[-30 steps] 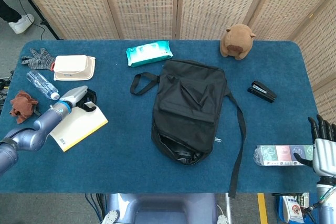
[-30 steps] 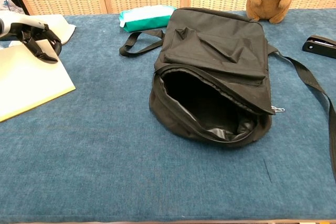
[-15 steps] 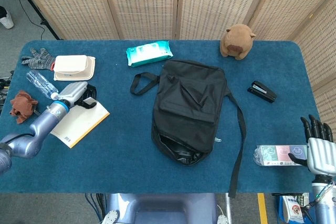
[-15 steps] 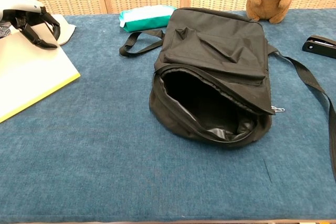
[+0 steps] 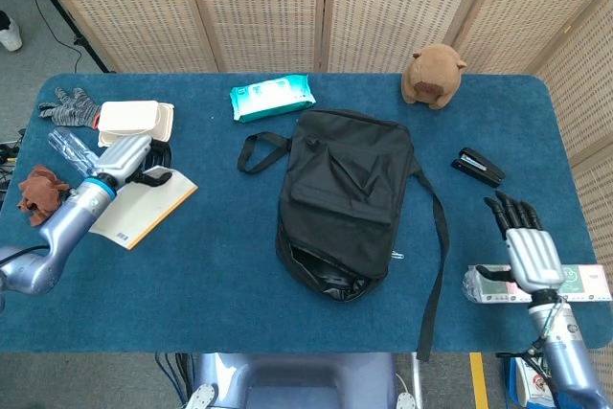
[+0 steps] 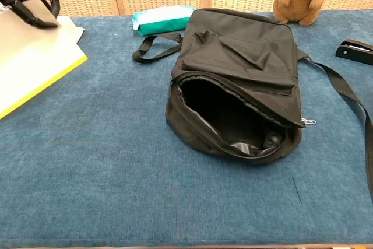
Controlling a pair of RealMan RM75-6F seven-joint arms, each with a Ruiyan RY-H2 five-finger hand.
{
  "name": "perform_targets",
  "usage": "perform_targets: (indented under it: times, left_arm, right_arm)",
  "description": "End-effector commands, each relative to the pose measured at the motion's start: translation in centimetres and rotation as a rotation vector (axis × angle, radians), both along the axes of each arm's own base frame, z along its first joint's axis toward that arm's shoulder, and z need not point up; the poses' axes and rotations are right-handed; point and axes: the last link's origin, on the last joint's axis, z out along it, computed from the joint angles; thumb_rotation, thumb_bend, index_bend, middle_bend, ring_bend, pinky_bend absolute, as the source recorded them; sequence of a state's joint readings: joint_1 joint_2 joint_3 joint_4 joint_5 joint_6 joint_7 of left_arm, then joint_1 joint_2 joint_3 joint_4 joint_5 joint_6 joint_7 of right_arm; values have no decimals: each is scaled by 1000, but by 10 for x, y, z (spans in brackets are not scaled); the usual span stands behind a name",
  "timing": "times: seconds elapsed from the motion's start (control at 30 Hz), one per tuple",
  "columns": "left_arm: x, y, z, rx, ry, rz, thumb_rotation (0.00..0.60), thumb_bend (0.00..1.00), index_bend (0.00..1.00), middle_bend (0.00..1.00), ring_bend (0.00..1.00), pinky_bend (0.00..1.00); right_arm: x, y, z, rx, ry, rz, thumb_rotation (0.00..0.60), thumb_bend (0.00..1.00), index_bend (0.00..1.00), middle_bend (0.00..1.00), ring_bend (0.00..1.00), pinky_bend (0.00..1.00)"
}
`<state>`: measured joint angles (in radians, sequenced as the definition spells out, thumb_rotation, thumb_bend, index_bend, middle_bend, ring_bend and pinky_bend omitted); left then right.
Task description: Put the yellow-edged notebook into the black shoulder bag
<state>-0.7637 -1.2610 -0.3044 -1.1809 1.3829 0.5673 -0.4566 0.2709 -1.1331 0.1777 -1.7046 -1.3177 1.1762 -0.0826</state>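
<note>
Your left hand [image 5: 132, 162] has its dark fingers [image 6: 36, 5] curled over the top edge of the notebook [image 5: 142, 208], clamped on it at the far left of the table [image 5: 220, 313], with the cover angled up off the cloth in the chest view. The bag [image 5: 343, 200] lies mid-table, well apart from it, its mouth open toward you. Your right hand [image 5: 525, 241] hovers at the right edge, fingers straight and apart, holding nothing, just above the flat package [image 5: 488, 284].
</note>
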Motion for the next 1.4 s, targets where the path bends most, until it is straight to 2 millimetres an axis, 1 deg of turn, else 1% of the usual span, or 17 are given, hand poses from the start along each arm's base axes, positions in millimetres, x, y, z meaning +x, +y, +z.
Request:
perform_targets:
  times: [0.03, 0.1, 0.17, 0.43, 0.5, 0.6, 0.67, 0.8, 0.97, 1.13, 1.27, 1.4]
  left_arm:
    - [3, -1, 10, 43, -3, -39, 600, 633, 870, 775, 659, 824]
    - [4, -1, 12, 60, -6, -49, 600, 633, 870, 775, 659, 824]
    - [7, -1, 18, 95, -30, -72, 600, 633, 870, 775, 659, 825]
    - [5, 0, 27, 172, -11, -134, 600, 631, 870, 775, 659, 824]
    - [2, 1, 30, 198, 15, -154, 600, 630, 870, 775, 659, 824]
    - [1, 2, 31, 225, 19, -171, 600, 630, 870, 775, 659, 825]
    - [-1, 2, 29, 235, 26, -179, 600, 630, 870, 775, 659, 825]
    - [-3, 4, 23, 234, 16, -174, 600, 627, 870, 775, 659, 825]
    - [-8, 6, 22, 234, 26, -166, 600, 628, 870, 775, 659, 825]
    - [-10, 7, 22, 236, 23, -164, 600, 627, 871, 775, 659, 824]
    - [-12, 7, 22, 237, 22, -171, 600, 627, 871, 775, 659, 825]
    - [-10, 5, 23, 244, 10, -189, 600, 627, 871, 775, 659, 825]
  right_arm:
    - [22, -15, -6, 53, -71, 37, 600, 0, 0, 0, 0, 0]
    - [28, -17, -9, 77, -91, 45, 600, 0, 0, 0, 0, 0]
    - [41, -17, -15, 114, -132, 58, 600, 0, 0, 0, 0, 0]
    - [59, -5, -18, 180, -194, 29, 600, 0, 0, 0, 0, 0]
    - [64, -3, -25, 200, -208, 41, 600, 0, 0, 0, 0, 0]
    - [74, -5, -42, 235, -218, 72, 600, 0, 0, 0, 0, 0]
    - [80, -7, -54, 252, -222, 90, 600, 0, 0, 0, 0, 0]
    - [99, -9, -81, 286, -233, 139, 600, 0, 0, 0, 0, 0]
    - [121, -6, -99, 275, -250, 172, 600, 0, 0, 0, 0, 0]
    - [134, -8, -111, 288, -257, 186, 600, 0, 0, 0, 0, 0]
    - [146, -16, -126, 289, -266, 201, 600, 0, 0, 0, 0, 0]
    - [155, -27, -149, 294, -286, 190, 600, 0, 0, 0, 0, 0]
